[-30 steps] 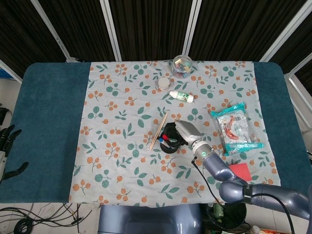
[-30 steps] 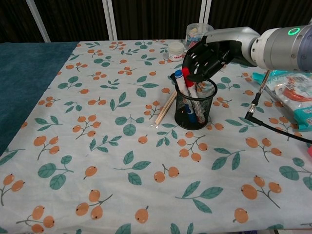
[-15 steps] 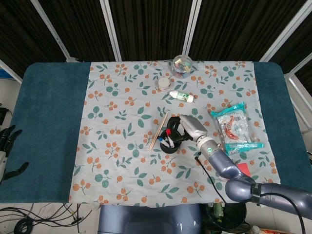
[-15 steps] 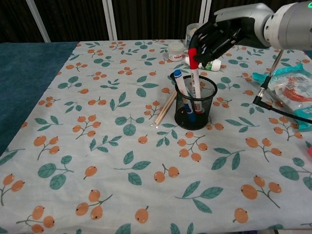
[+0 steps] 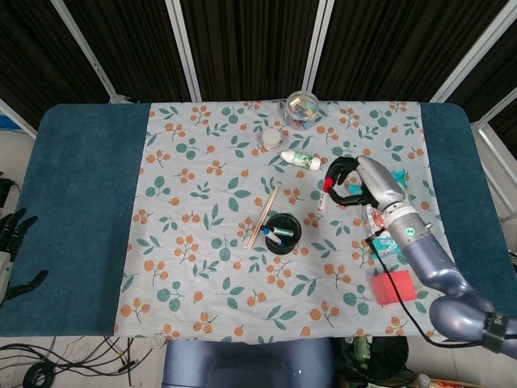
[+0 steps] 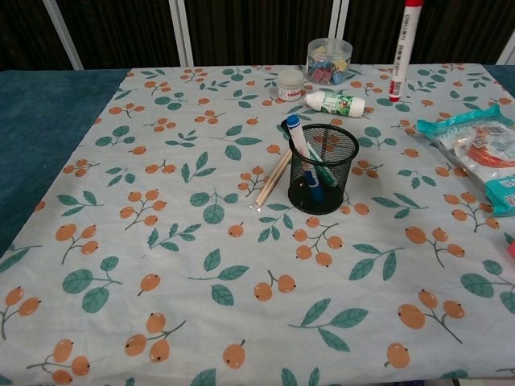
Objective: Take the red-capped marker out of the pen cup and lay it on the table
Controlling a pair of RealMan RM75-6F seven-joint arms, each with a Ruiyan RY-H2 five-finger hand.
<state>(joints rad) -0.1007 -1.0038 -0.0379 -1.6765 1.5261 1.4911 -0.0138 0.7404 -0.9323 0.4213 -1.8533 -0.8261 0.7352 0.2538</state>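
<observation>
- Head view: the right hand (image 5: pixel 354 183) grips the red-capped marker (image 5: pixel 324 193) near its cap; the marker is clear of the pen cup (image 5: pixel 283 234) and to the right of it, over the floral cloth (image 5: pixel 194 242).
- Head view: the left hand (image 5: pixel 11 242) sits at the far left edge, off the table; fingers are apart and hold nothing.
- Head view: a blue-capped marker (image 5: pixel 271 233) is in the cup; wooden sticks (image 5: pixel 262 216) lie just beside the cup on its left.
- Chest view: the red-capped marker (image 6: pixel 405 48) hangs nearly upright in the air, cap at the top edge; the hand holding it is out of frame.
- Chest view: the pen cup (image 6: pixel 323 168) stands upright on the cloth; a white bottle (image 6: pixel 335 102) lies behind it.
</observation>
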